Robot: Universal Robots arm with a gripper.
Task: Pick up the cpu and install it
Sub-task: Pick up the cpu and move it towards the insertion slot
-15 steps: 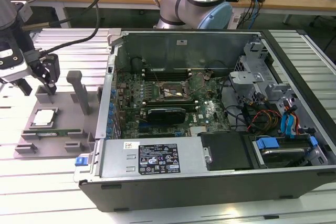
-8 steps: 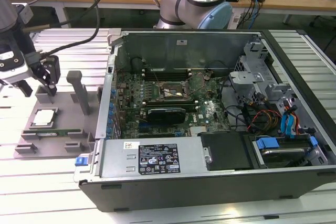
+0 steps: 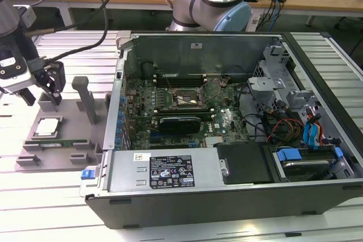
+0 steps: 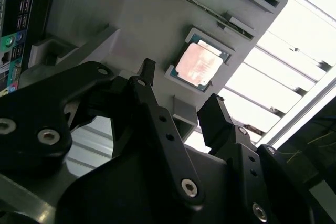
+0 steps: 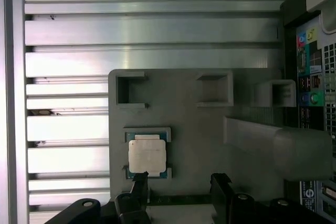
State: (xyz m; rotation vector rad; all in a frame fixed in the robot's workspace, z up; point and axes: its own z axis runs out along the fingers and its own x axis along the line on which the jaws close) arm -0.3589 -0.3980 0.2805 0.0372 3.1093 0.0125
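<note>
In the exterior view the gripper (image 3: 43, 99) hangs at the exterior view's left, over the grey holder tray (image 3: 71, 114) that stands beside the open computer case (image 3: 170, 196); its fingers are spread and carry nothing. The cpu (image 3: 47, 127) lies flat in a recess of that tray, just under the fingertips and apart from them, while the motherboard's processor socket (image 3: 184, 99) is well apart, inside the case. In the second wrist view the gripper (image 4: 178, 92) shows both black fingers parted with nothing between them, and the cpu (image 4: 201, 62) sits beyond the tips, untouched. In the first wrist view the cpu (image 5: 147, 156) lies just ahead of one fingertip (image 5: 139, 182) rather than centred in the gap (being square, it has no long axis to speak of), its edges square to the line joining the fingers, so the offset runs sideways along that line
</note>
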